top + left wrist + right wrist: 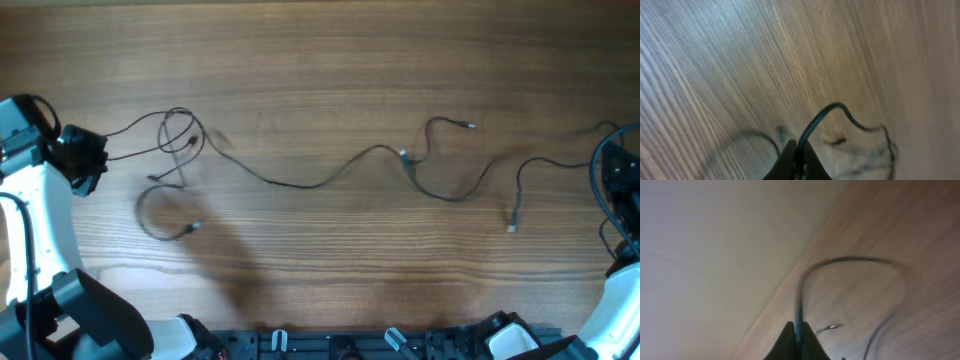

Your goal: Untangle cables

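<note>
Overhead, the wooden counter [320, 50] carries the cables [300, 185], strung across its middle from left end to right end (a knot of loops sits toward the left end). At the wrists, the left gripper [796, 152] is pinched closed on one strand, and the right gripper [798, 332] likewise, near the counter's edge. A plug end [513, 228] lies right of centre.

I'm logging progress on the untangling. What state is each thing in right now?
cables: stretched out flat, looped together at the left, crossing near the middle
left hand: shut on a cable
right hand: shut on a cable
</note>
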Robot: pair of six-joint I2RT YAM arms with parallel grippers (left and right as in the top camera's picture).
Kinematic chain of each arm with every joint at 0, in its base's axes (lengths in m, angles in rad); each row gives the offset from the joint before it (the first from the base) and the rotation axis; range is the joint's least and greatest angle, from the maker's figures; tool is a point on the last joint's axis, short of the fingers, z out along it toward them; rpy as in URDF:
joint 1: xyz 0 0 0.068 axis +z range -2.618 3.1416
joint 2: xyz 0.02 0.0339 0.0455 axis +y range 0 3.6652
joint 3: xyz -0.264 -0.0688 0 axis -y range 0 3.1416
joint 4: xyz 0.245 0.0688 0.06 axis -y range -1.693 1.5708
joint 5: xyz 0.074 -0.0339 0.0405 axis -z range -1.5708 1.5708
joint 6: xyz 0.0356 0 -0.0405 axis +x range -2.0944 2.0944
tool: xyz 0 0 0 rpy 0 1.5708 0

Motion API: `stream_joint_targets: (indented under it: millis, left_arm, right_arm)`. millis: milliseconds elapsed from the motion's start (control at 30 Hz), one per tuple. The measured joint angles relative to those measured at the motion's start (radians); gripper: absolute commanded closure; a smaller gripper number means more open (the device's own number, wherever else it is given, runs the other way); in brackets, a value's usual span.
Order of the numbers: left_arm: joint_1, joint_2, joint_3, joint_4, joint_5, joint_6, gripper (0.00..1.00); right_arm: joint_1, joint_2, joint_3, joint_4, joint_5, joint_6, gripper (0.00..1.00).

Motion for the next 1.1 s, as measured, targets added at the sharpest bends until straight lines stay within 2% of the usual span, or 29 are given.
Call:
stream_joint_targets:
  millis: [33,67,133,200,233,300,400,500,633,767,900,1000,1100]
  left_arm:
    - [-0.004,0.0,0.0,0.002,0.048,0.006,0.96]
    - [-0.016,0.0,0.0,0.011,0.104,0.038,0.96]
    - [-0.058,0.0,0.0,0.034,0.203,0.124,0.96]
    - [-0.191,0.0,0.0,0.053,0.336,0.27,0.96]
    - [-0.23,0.0,0.0,0.06,0.355,0.297,0.96]
    - [-0.356,0.0,0.0,0.117,0.383,0.373,0.96]
    - [-0.487,0.0,0.0,0.172,0.338,0.414,0.96]
    - [-0.55,0.0,0.0,0.178,0.253,0.428,0.96]
    - [-0.568,0.005,0.0,0.185,0.206,0.433,0.96]
    - [-0.568,0.05,0.0,0.185,0.193,0.431,0.96]
    - [-0.568,0.07,0.0,0.184,0.19,0.423,0.96]
    - [-0.568,0.07,0.0,0.185,0.188,0.423,0.96]
    - [-0.568,0.07,0.0,0.185,0.188,0.423,0.96]
  right_arm:
    - [0.005,0.005,0.0,-0.037,0.006,0.007,0.63]
    - [0.013,0.009,0.001,-0.053,0.01,-0.007,0.46]
    - [0.039,0.014,0.0,-0.104,0.013,-0.05,0.37]
    - [0.067,0.017,0.0,-0.13,0.014,-0.092,0.14]
    - [0.074,0.017,0.0,-0.14,0.015,-0.111,0.01]
    - [0.076,0.017,0.0,-0.172,0.015,-0.145,0.0]
    - [0.076,0.017,0.004,-0.215,0.022,-0.171,0.01]
    - [0.081,0.02,0.077,-0.449,0.134,-0.21,0.01]
    - [0.143,0.022,0.298,-0.763,0.557,-0.169,0.0]
    - [0.281,0.021,0.345,-0.891,0.825,-0.107,0.0]
    - [0.367,0.049,0.271,-0.812,0.837,-0.104,0.0]
    - [0.372,0.144,0.171,-0.706,0.822,-0.109,0.0]
    - [0.383,0.272,0.156,-0.623,0.769,-0.123,0.0]
